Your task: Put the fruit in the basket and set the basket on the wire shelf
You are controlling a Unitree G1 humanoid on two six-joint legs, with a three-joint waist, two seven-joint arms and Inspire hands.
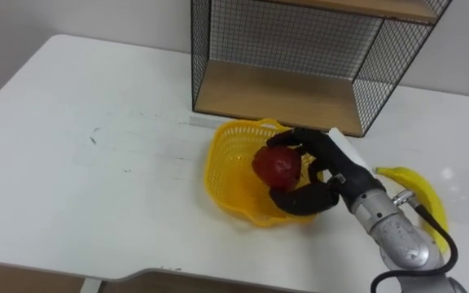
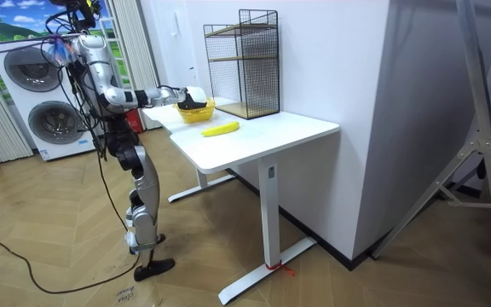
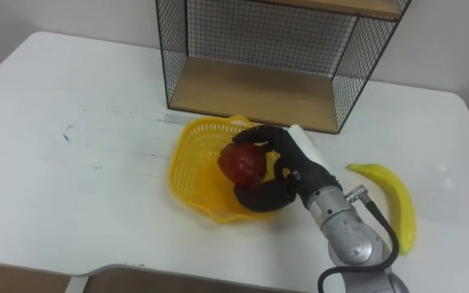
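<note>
Red fruit (image 1: 277, 165) is clasped in the right hand (image 1: 330, 167), fingers curled round it, low inside the yellow basket (image 1: 221, 167), apparently for release; the banana (image 1: 418, 187) waits nearby on the tabletop (image 1: 96, 171)

Right arm extended from the lower right, right hand (image 1: 330, 167) with fingers and thumb curled round red fruit (image 1: 277, 165)
</note>
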